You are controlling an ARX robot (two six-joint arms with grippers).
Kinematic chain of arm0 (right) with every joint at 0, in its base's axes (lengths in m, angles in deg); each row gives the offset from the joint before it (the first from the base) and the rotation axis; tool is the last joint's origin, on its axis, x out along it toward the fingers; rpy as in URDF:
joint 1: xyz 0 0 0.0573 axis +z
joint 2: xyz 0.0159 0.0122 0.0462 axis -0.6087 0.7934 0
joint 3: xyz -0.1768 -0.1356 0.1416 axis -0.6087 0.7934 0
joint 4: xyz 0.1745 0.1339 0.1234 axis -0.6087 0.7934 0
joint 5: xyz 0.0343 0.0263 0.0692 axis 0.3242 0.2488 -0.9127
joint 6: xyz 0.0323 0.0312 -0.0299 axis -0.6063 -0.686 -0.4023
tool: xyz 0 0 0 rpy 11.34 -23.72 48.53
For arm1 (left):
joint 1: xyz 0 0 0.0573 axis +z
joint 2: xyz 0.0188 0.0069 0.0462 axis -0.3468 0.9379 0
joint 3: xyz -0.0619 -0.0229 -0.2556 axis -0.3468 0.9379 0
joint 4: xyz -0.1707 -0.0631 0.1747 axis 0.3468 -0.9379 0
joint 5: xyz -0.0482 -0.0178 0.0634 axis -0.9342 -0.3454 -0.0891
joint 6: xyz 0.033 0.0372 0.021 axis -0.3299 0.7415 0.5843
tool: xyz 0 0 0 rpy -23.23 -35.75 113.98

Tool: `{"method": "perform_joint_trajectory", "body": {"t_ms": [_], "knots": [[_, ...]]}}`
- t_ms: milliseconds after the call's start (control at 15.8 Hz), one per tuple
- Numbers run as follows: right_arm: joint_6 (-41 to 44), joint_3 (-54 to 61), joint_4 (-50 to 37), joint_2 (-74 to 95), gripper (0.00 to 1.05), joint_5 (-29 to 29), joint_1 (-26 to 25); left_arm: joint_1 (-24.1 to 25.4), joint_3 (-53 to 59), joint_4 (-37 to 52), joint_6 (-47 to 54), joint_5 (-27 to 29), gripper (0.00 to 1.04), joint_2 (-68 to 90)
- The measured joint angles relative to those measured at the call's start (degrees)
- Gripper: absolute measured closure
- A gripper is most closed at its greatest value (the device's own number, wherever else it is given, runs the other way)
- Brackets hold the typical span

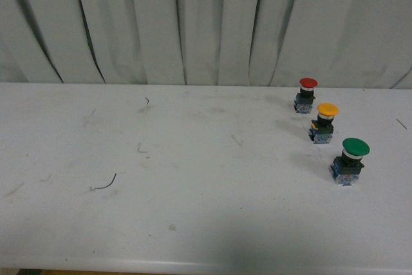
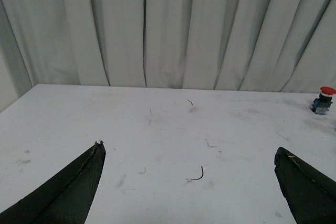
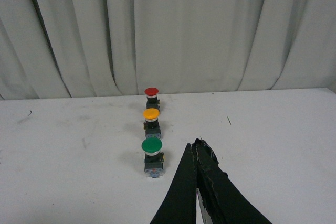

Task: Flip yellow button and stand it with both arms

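The yellow button stands upright on the white table, cap up, at the right between a red-capped button and a larger green-capped button. It also shows in the right wrist view. My right gripper is shut and empty, just beside the green-capped button and nearer than the yellow one. My left gripper is open and empty, jaws wide apart over the table's left part. Neither arm shows in the front view.
A grey curtain hangs behind the table's back edge. A small dark wire scrap lies on the left part of the table, also between the left jaws. The red-capped button shows far right in the left wrist view.
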Motion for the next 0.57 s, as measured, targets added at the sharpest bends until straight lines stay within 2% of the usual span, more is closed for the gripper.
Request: {"method": "perform_joint_trajectory", "body": {"t_ms": [127,190,254,571], "knots": [[0.0,0.0,1.86,-1.68,1.03,0.0,0.0,0.0,0.0,0.0,0.0,0.0,0.07,0.0],[-0.02,-0.07,5.09,-3.85,1.03,0.0,0.0,0.0,0.0,0.0,0.0,0.0,0.07,0.0],[0.0,-0.02,12.46,-9.33,1.03,-0.15,0.0,0.0,0.0,0.0,0.0,0.02,0.07,0.0],[0.07,-0.02,12.28,-11.56,1.03,-0.15,0.0,0.0,0.0,0.02,0.0,0.0,0.07,0.0]]}}
